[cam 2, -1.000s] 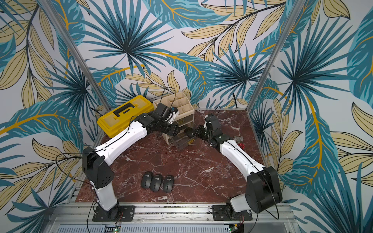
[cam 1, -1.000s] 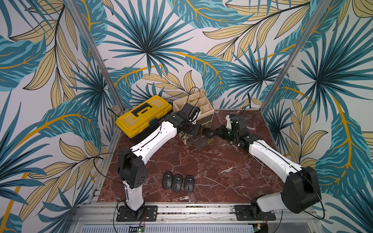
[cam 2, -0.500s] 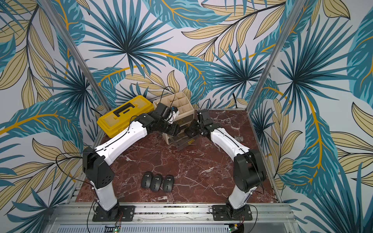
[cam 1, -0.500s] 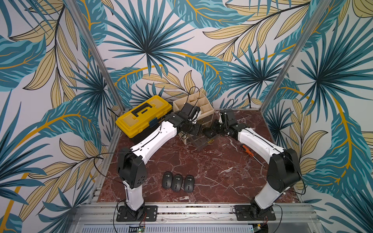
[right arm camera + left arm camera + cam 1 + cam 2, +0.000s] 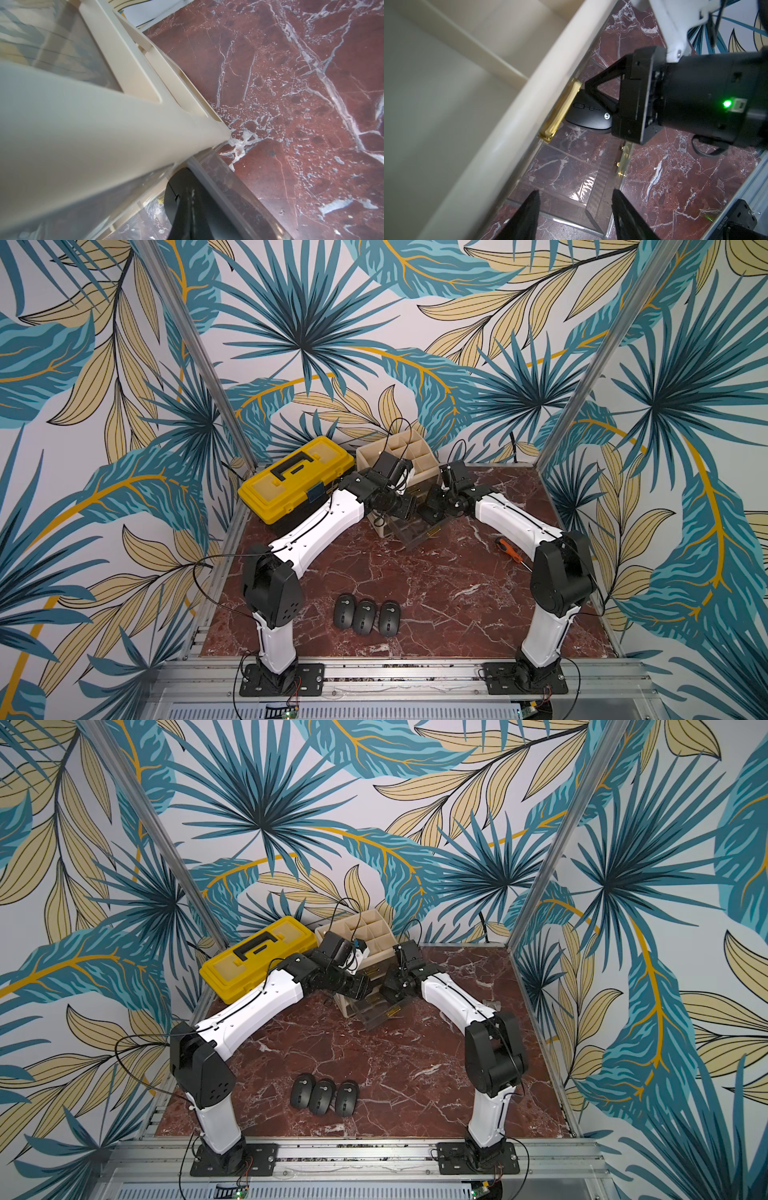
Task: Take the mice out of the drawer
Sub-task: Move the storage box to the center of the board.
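1. Desk: three mice lie in a row near its front edge.
2. Drawer, open from the beige organiser at the back edge: a hard pull could drag it right out.
3. Left gripper: half open, empty, above the drawer front.
4. Right gripper: shut, tips on the mouse inside the drawer. They may skid off its rounded shell.

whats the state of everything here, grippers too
clear drawer: pulled open
mouse in drawer: inside, right side up
three mice: out, side by side
yellow toolbox: lid closed
screwdriver: lying flat
left gripper: open, empty
right gripper: shut, tip at that mouse
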{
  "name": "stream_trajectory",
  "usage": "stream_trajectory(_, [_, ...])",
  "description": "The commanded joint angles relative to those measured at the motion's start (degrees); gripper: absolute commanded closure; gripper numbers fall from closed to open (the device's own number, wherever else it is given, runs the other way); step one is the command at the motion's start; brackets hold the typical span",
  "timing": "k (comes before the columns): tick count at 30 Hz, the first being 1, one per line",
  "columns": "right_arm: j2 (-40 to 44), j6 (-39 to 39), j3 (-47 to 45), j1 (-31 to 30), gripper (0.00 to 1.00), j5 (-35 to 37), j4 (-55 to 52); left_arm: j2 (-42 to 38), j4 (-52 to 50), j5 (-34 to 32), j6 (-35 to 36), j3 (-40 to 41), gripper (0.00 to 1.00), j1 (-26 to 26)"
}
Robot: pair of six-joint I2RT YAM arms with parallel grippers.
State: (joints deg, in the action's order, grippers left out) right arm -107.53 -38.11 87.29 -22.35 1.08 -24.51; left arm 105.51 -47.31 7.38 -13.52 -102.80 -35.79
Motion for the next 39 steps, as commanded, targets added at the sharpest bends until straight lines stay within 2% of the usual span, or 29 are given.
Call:
stream_trajectory(1, [-1.6,2.2,1.0,-0.6,1.00,2.4,-3.3,0.6,1.6,0.7,-0.5,0.1,0.42,0.3])
stream_trajectory(12, [-3.8,6.1,2.9,-1.5,1.00,6.1,-5.4,0.7,2.0,0.9,-0.9,0.6,0.42,0.3])
stream_trajectory(27, [-4.7,9.1,4.6,-2.0,1.00,7.1,-5.2,0.8,1.9,1.0,-1.2,1.2,0.42,0.2])
stream_trajectory(32, [-5.6,10.7,5.0,-2.3,1.00,4.3,-5.9,1.0,2.0,1.0,-1.2,1.2,0.42,0.2])
stream_trajectory(39, [-5.8,14.2,4.4,-2.4,1.00,-4.4,-6.1,1.2,2.0,1.0,-1.3,1.0,0.42,0.2])
